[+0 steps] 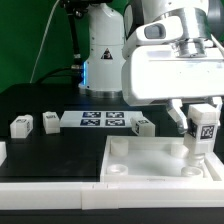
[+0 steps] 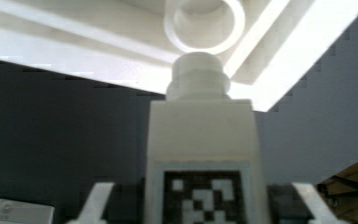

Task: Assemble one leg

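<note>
Across the tabletop behind the tray, from left to right, we see a spare post [image 1: 18, 126], a second post [image 1: 48, 121], then the marker board [image 1: 103, 121] and a third post [image 1: 143, 125]. Near the right edge, the jaws clamp the leg [image 1: 203, 133] upright over the tray's [image 1: 150, 160] right front corner. Its peg [image 2: 197, 70] points at the round socket [image 2: 202, 22]. We judge a slight offset or tilt could jam it on the rim. The arm reaches down, wrist tilted.
</note>
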{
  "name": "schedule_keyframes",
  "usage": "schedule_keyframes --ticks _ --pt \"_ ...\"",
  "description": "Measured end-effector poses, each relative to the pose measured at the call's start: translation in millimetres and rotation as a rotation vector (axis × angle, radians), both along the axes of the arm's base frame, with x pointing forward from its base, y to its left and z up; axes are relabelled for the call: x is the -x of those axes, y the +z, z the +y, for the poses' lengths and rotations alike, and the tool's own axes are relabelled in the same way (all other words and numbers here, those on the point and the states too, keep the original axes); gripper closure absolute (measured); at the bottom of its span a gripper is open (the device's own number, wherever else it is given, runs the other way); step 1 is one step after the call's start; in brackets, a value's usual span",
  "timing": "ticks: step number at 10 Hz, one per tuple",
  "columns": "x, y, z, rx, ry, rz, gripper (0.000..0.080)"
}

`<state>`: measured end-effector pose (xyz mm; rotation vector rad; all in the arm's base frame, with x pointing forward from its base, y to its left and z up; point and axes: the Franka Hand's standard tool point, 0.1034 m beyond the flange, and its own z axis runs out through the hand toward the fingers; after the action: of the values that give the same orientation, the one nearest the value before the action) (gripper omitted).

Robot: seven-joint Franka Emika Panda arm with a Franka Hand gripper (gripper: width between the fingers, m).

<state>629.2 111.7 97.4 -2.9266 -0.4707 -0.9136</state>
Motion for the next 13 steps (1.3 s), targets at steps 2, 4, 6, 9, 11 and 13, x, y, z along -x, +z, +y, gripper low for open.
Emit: schedule_keyframes --ticks 2,4,6,9,11,13 --pt "2.0 -5.8 -0.2 0.001 0.002 0.005 0.0511" --pt "4.2 -11.7 -0.5 0.003 0.002 0.014 0.0511" --pt "6.5 -17.8 -1.4 0.005 0.003 0.023 0.0511" --pt "8.7 -23.0 -1.1 0.006 0.005 0.031 0.0511" --pt "10.3 -27.6 -1.2 0.007 0.007 0.034 0.0511" --pt "13.6 -35.4 -1.3 0.011 0.012 0.045 0.0511"
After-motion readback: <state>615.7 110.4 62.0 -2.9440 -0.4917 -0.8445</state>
